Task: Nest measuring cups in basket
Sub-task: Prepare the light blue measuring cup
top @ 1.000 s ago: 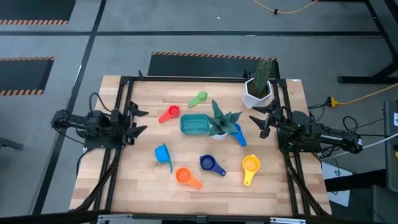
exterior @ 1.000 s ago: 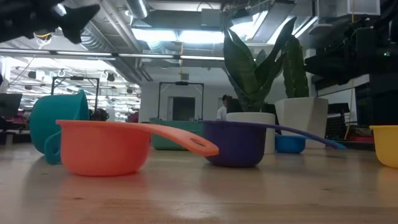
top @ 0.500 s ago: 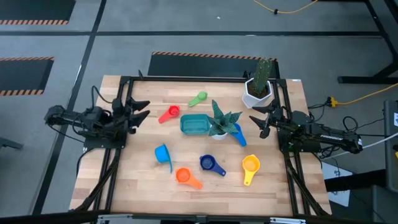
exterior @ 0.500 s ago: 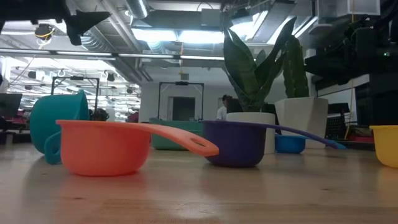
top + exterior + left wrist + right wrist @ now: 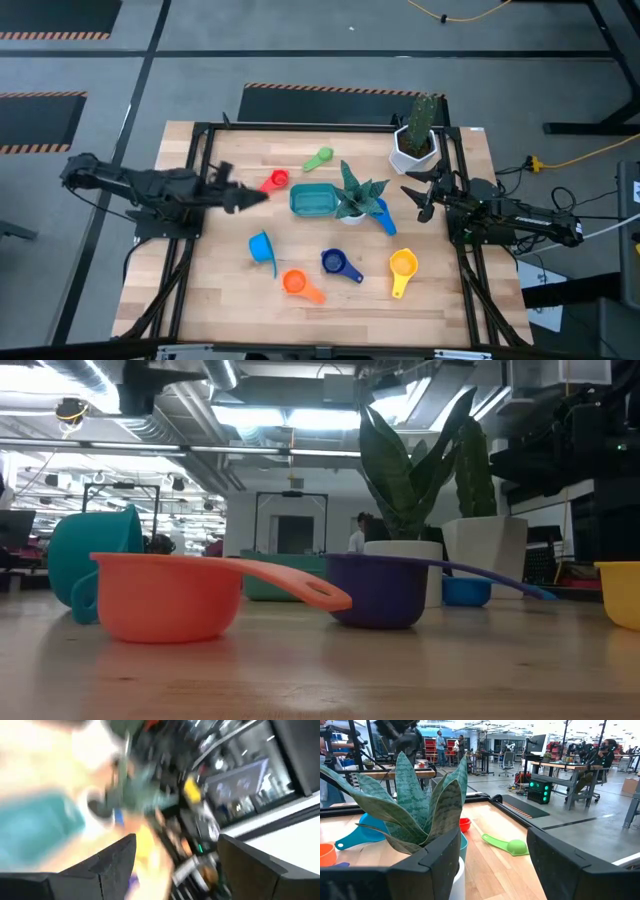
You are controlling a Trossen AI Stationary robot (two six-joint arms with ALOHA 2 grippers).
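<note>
Six measuring cups lie apart on the wooden table: red, green, light blue, orange, dark blue and yellow. One more blue cup lies beside the plant. The teal basket stands in the table's middle. My left gripper is open and reaches in from the left, just short of the red cup and touching nothing. Its wrist view is blurred, with the fingers wide apart. My right gripper waits open at the right edge.
A spiky green plant in a small pot stands right against the basket's right side. A white cactus pot sits at the far right corner. Black frame rails run along the table's left and right edges. People stand in the room beyond the table.
My left arm has stretched out from the table's left edge toward the right, bringing its open gripper in over the table close to the red cup. No cup has moved, nor has the basket.
</note>
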